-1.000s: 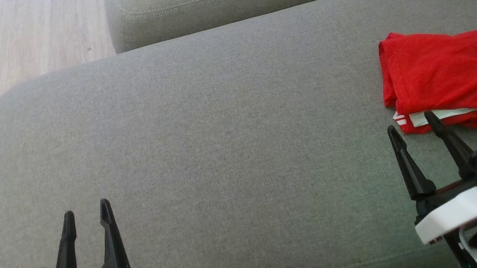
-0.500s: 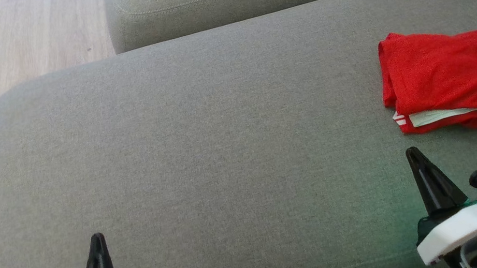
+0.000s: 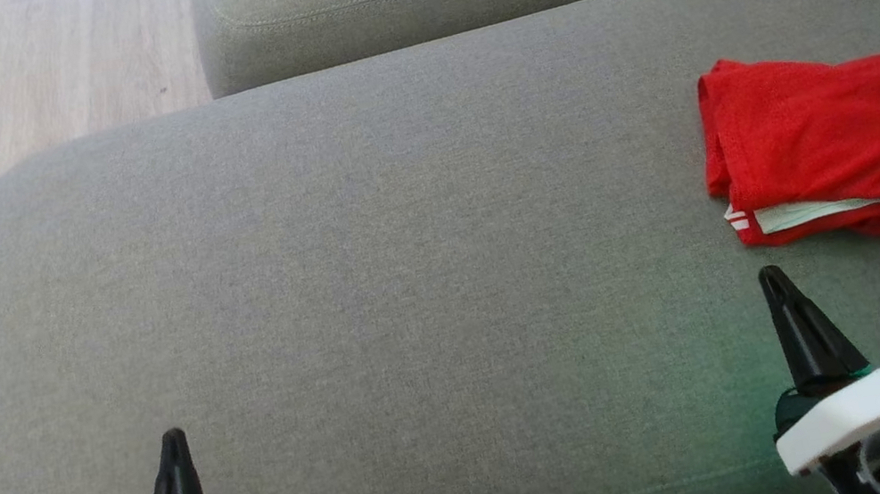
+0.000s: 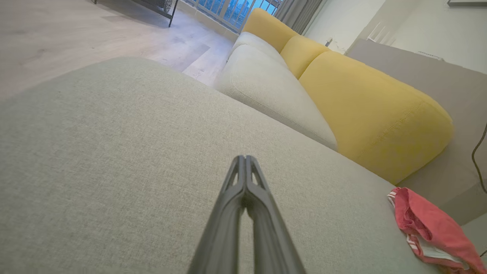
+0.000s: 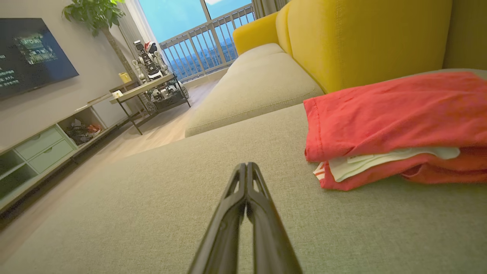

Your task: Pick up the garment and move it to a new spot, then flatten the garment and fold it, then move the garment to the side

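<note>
Since the red garment (image 3: 843,144) lies folded near the right edge of the grey cushion (image 3: 373,277), you are likely at the end of the last step (setting it aside). Your left gripper (image 3: 172,437) and right gripper (image 3: 769,276) each have fingers pressed together, holding nothing. The right one rests near the cloth without touching it. Any further tidying calls for opening those fingers first.

Even daylight from the window (image 5: 190,23); wrist views bow at edges.
</note>
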